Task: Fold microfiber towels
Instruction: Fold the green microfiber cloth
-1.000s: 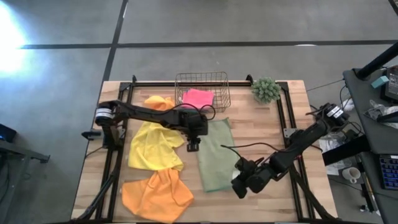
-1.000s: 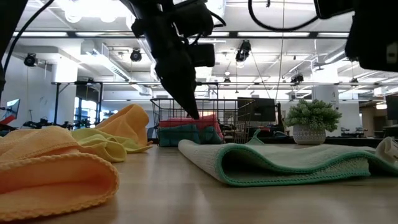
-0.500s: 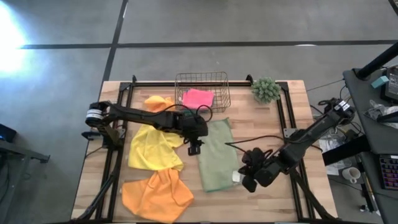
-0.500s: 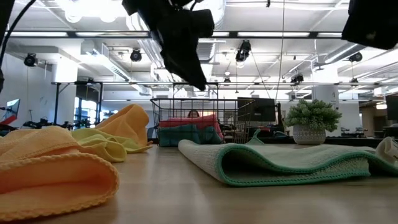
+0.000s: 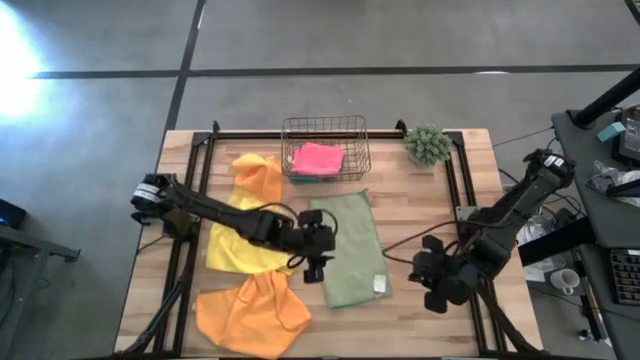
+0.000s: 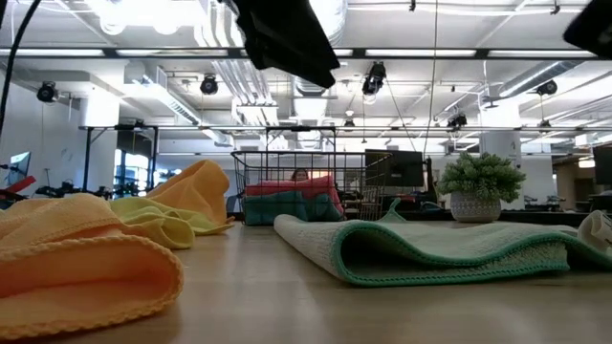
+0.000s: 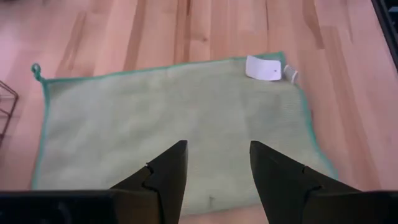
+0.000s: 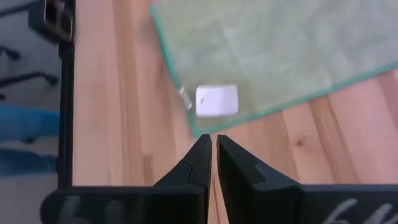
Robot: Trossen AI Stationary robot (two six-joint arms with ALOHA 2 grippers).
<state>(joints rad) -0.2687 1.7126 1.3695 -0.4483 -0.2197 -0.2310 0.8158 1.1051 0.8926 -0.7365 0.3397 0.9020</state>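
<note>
Nearest, orange towel [image 5: 250, 313] crumpled, unfolded; olive green towel [image 5: 350, 248] folded once mid-worktop, left gripper [image 5: 314, 271] jaws apart beside it, right gripper [image 5: 436, 291] jaws together; yellow towel [image 5: 240, 235] pending; pink towel [image 5: 318, 157] done, in basket [image 5: 324, 124]

Both arms are dark, almost black, built of slim jointed links with a silver-and-white collar near each base, thin black cables looping loose along them, and each ends in a blocky left hand [image 5: 315, 268] or right hand [image 5: 438, 296] with two matte black wedge-shaped fingers [image 7: 166, 180].
</note>
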